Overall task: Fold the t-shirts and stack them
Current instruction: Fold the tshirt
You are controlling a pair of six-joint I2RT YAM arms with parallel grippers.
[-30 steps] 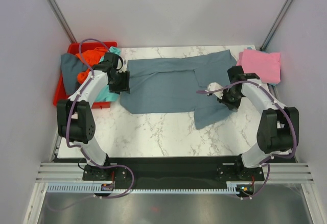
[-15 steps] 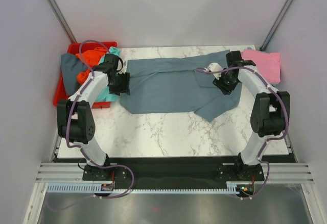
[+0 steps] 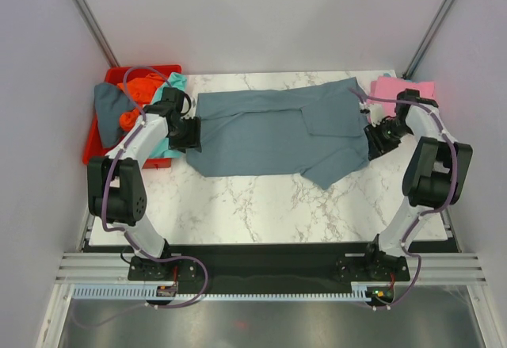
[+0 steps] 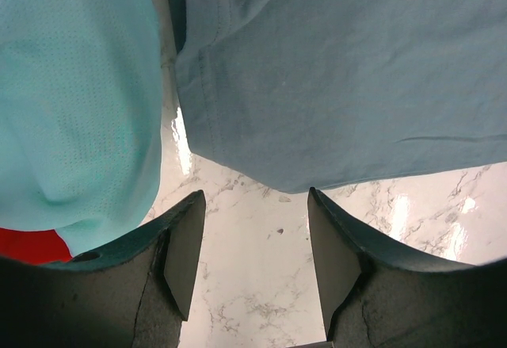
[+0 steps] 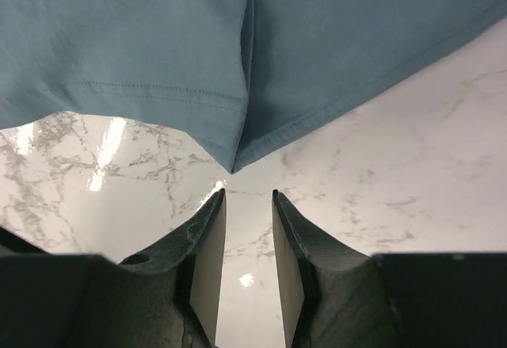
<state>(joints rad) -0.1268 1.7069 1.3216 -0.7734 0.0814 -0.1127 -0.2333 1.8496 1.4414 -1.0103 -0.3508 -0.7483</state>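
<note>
2 arms, top view: I find the left gripper (image 3: 192,132) at 1 side edge of the slate t-shirt (image 3: 273,130) and the right gripper (image 3: 375,140) at the opposite edge, with the pink t-shirt (image 3: 404,94) just behind it.
Left wrist: jaws wide, nothing between; slate hem just ahead of the tips, teal t-shirt (image 4: 71,86) to their left.
Right wrist: jaws narrow, empty; a slate corner just ahead of the tips.
Step, my guess: pinching both edges to fold.
Doing it well: I'd widen the right jaws, slide 1 finger under each hem along the table (image 5: 396,166), and bite slate cloth only.
</note>
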